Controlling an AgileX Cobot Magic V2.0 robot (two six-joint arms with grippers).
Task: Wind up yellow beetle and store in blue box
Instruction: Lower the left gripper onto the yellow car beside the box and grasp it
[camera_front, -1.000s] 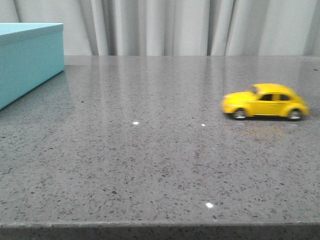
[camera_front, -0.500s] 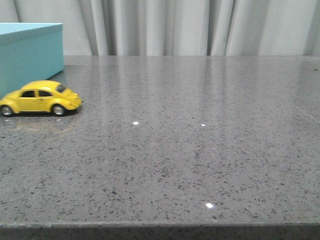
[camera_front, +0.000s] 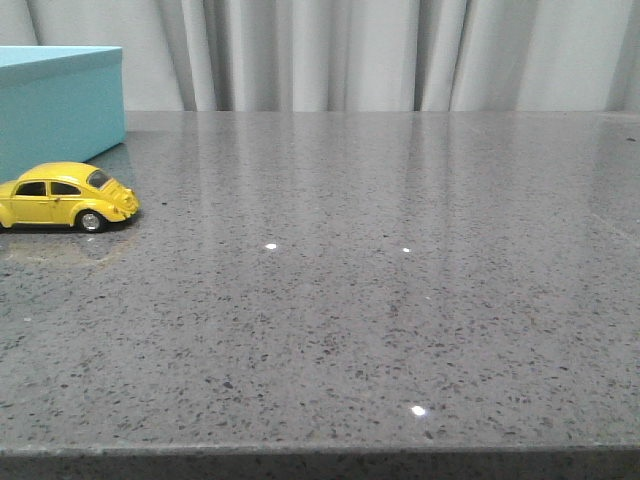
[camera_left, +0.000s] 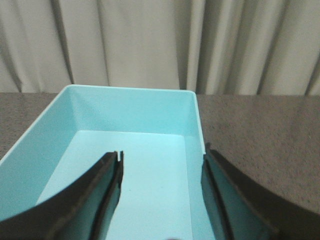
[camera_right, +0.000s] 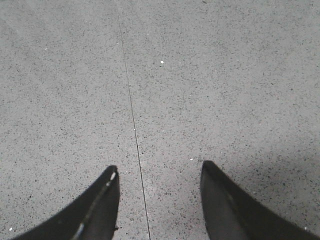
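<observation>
The yellow beetle (camera_front: 62, 197) stands on its wheels on the grey table at the far left of the front view, just in front of the blue box (camera_front: 55, 105); no gripper touches it. Seen from the left wrist, the blue box (camera_left: 75, 112) is open-topped and nothing lies in it. My left gripper (camera_left: 161, 159) hangs open above its inside. My right gripper (camera_right: 159, 171) is open over bare table, nothing between its fingers. Neither gripper shows in the front view.
The speckled grey table (camera_front: 380, 280) stretches to a front edge low in the front view. A thin seam (camera_right: 131, 115) runs across the tabletop under the right gripper. Grey curtains (camera_front: 350, 50) hang behind the table.
The yellow beetle has rolled across the table from the right side to the far left, and in the last half second has moved a little further left beside the box.
</observation>
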